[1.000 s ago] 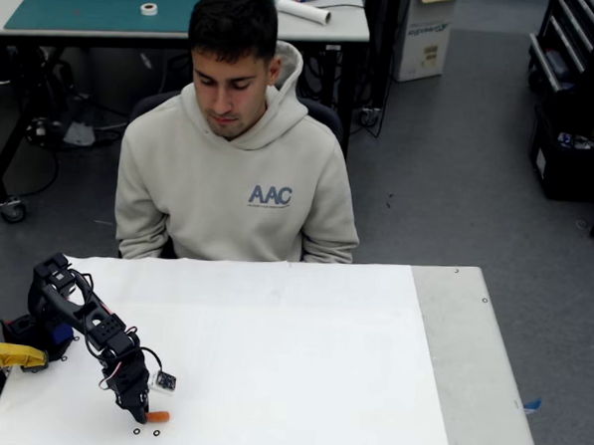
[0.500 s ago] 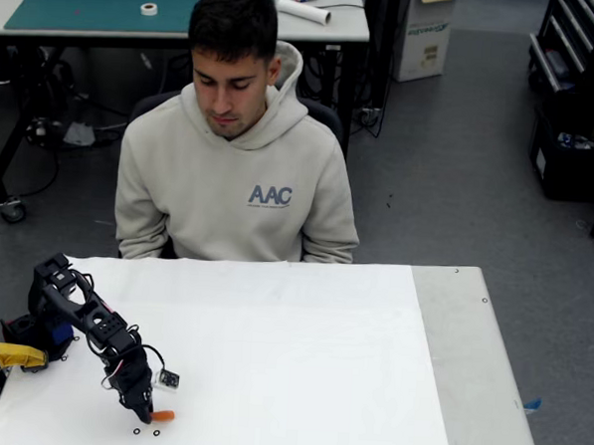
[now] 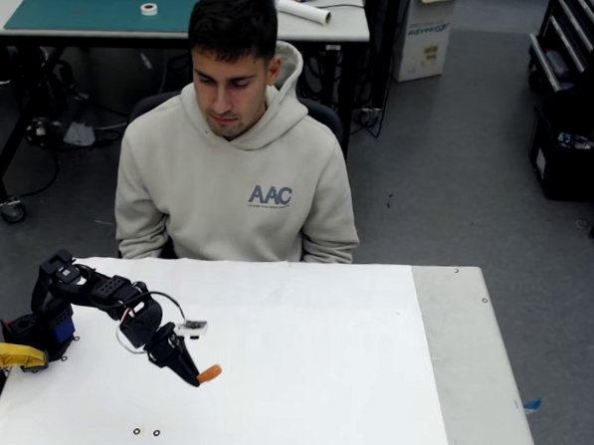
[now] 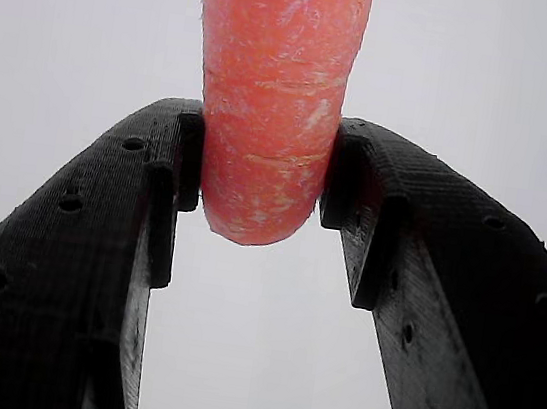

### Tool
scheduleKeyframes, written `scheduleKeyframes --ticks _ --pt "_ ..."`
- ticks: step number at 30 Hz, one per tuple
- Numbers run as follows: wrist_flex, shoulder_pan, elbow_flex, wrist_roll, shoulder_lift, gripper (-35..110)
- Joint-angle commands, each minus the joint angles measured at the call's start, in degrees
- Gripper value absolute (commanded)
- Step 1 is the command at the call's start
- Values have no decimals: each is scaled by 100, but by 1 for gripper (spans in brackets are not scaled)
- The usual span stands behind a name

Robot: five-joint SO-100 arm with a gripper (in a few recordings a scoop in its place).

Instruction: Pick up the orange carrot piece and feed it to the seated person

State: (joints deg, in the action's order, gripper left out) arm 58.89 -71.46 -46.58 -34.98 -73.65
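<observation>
While the seated person [image 3: 236, 150] is sitting at the far edge of the table [image 3: 300, 352] in the fixed view, head bowed toward the white tabletop, the black arm [image 3: 94, 292] is reaching out from the left side of the picture. Its gripper [image 3: 194, 374] is pointing down and to the right, hanging above the table surface rather than touching it. The carrot piece [image 3: 209, 373] is sticking out from the tip of the gripper, lifted clear of the tabletop, well short of the person. Two small black rings [image 3: 146, 432] are lying on the table near the front edge, below the gripper. A yellow tool [image 3: 6, 355] is sitting at the left edge beside the arm's base. Behind the person, a second table with a green mat [image 3: 109, 1] is standing against the grey floor.

In the wrist view, the two black fingers [image 4: 157, 209] are pressing against both sides of the carrot piece [image 4: 270, 103], clamping it near its rounded lower end. The carrot is running upward out of the top of the picture, with the plain white table behind it.
</observation>
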Motion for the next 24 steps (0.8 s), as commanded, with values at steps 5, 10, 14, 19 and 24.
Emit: scheduleKeyframes --ticks 5,10,14,19,24 --pt "9 817 1600 -44 -264 -2" --pt "9 1433 2575 -554 -202 -2" --pt "70 2074 3305 -1327 -202 -2" --pt "26 2892 4025 -2364 -44 -2" --pt "9 3480 5027 -3357 756 -2"
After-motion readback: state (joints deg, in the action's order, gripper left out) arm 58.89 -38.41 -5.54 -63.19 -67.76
